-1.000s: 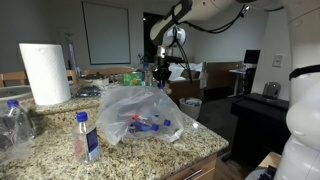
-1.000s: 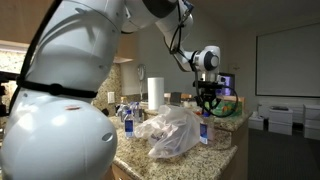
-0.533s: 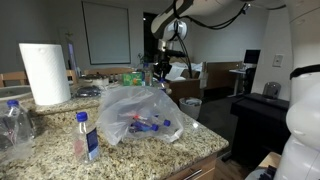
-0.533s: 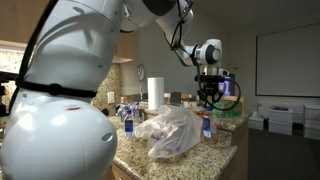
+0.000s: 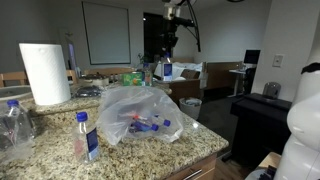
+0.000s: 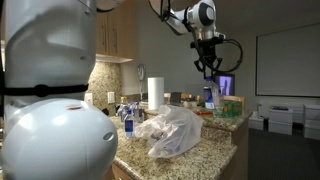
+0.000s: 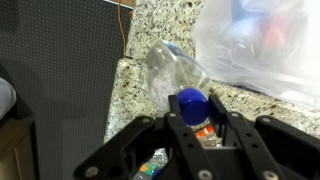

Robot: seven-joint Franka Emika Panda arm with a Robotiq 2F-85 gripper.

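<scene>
My gripper is shut on a clear water bottle with a blue cap and holds it upright, well above the far end of the granite counter. In the wrist view the blue cap sits between my two black fingers, with the gripper closed round the bottle's neck. The lifted bottle also hangs under the gripper in an exterior view. A crumpled clear plastic bag with several small bottles inside lies on the counter below.
A paper towel roll stands at the back. A small blue-capped bottle stands near the counter's front edge and a larger clear bottle beside it. The counter edge drops to dark floor. Desks and a bin stand beyond.
My gripper has risen straight up from the counter with the blue-capped bottle in it. The bag and other bottles have not moved.
</scene>
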